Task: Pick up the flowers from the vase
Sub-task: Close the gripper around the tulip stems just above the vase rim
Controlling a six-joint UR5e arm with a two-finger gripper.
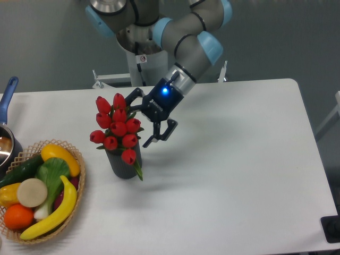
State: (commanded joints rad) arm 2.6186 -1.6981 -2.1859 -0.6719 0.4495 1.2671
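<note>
The flowers (118, 126) are seen seated in the vase (124, 162), not yet lifted. The gripper (144, 118) is held spread just beside the buds; grasping and extraction remain.

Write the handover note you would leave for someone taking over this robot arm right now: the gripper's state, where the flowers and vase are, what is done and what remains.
Gripper: open, holding nothing, tilted in from the right, level with the flower heads; whether a finger touches them cannot be told.
Red tulips: a tight bunch standing in the dark grey vase, one bud drooping over the rim.
Vase: upright on the white table, just right of the wicker fruit basket.
Done: approach to the bunch.
Left: close on the bunch, probably lower on the stems, lift it clear of the vase.
</note>
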